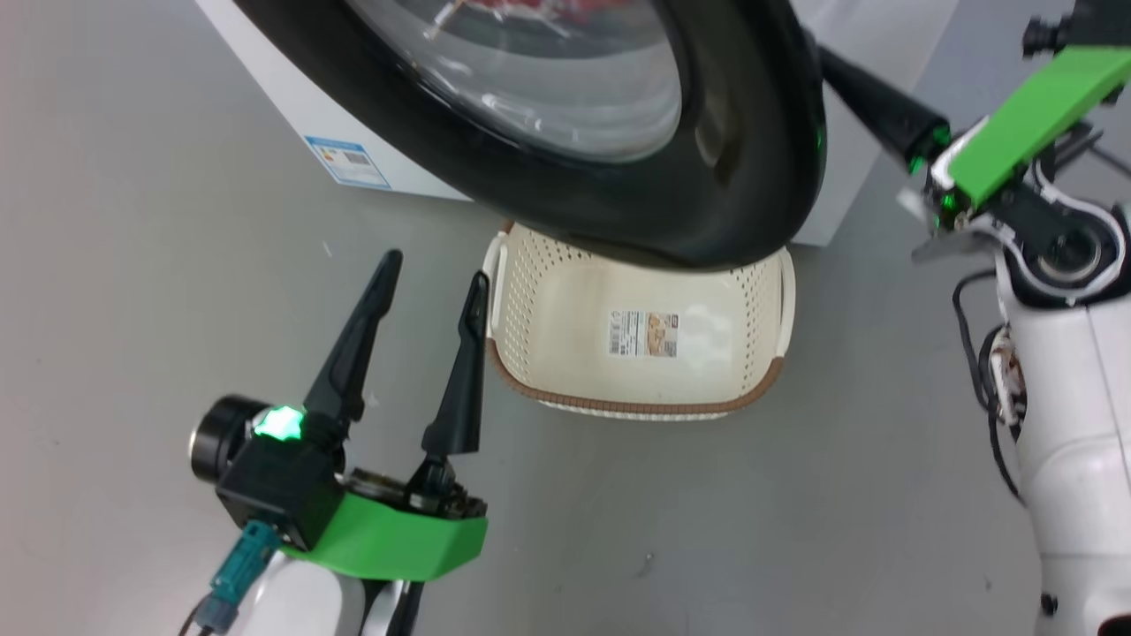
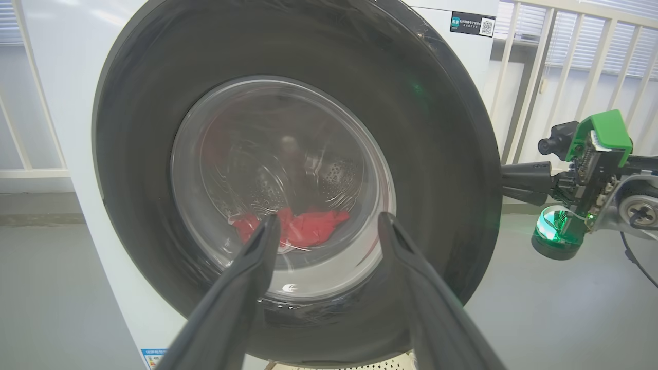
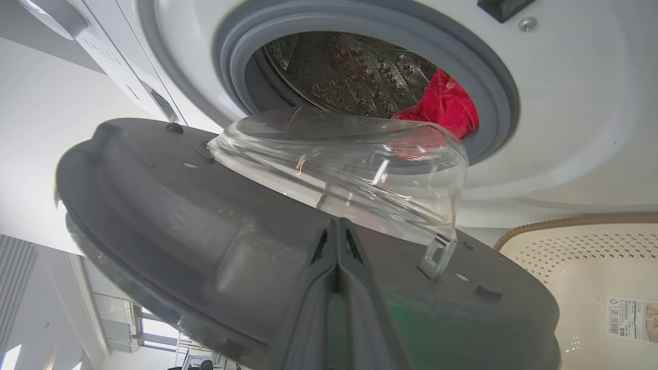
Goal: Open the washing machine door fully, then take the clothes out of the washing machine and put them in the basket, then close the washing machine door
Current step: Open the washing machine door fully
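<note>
While the washing machine door (image 1: 724, 177) stands ajar, we find the right gripper (image 3: 336, 241) pinched shut behind its rim, the left gripper (image 1: 436, 268) spread wide before it, the basket (image 1: 636, 405) beneath.

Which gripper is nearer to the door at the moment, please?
Right. The right gripper, fingers shut, is at the edge of the door, on its inner side. The left gripper, open, hangs apart in front of its outer side.
</note>
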Motion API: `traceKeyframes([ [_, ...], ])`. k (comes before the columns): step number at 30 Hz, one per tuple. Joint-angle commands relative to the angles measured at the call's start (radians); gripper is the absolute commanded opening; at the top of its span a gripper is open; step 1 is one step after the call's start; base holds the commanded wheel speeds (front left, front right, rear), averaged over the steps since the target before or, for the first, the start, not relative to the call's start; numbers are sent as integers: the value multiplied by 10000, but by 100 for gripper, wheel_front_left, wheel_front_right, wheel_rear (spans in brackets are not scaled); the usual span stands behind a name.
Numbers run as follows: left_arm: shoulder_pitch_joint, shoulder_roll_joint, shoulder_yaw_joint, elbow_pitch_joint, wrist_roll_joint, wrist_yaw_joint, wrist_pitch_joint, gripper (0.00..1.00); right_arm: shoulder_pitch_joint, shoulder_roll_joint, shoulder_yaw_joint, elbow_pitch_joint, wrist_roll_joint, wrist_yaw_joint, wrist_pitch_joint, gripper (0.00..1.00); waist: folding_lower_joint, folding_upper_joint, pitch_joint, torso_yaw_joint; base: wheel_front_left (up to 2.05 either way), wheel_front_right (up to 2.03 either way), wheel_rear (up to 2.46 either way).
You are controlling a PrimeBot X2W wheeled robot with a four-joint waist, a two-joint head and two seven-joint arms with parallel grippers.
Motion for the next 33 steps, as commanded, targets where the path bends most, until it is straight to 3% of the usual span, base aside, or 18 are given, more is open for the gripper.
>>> traceKeyframes([
  [1, 213, 170, 363, -150, -112, 63, -49, 100, 221, 296, 146, -404, 240, 79, 138, 0, 0, -1, -325, 184, 0, 0, 0],
  [17, 961, 405, 298, 84, -229, 283, 351, 100, 2661, 296, 720, -1701, 1052, 79, -47, 0, 0, -1, -1807, 700, 0, 0, 0],
  [33, 1489, 570, 269, -51, -388, 493, 613, 100, 4337, 296, 1169, -2528, 1317, 79, -150, 0, 0, -1, -2697, 1943, 0, 0, 0],
])
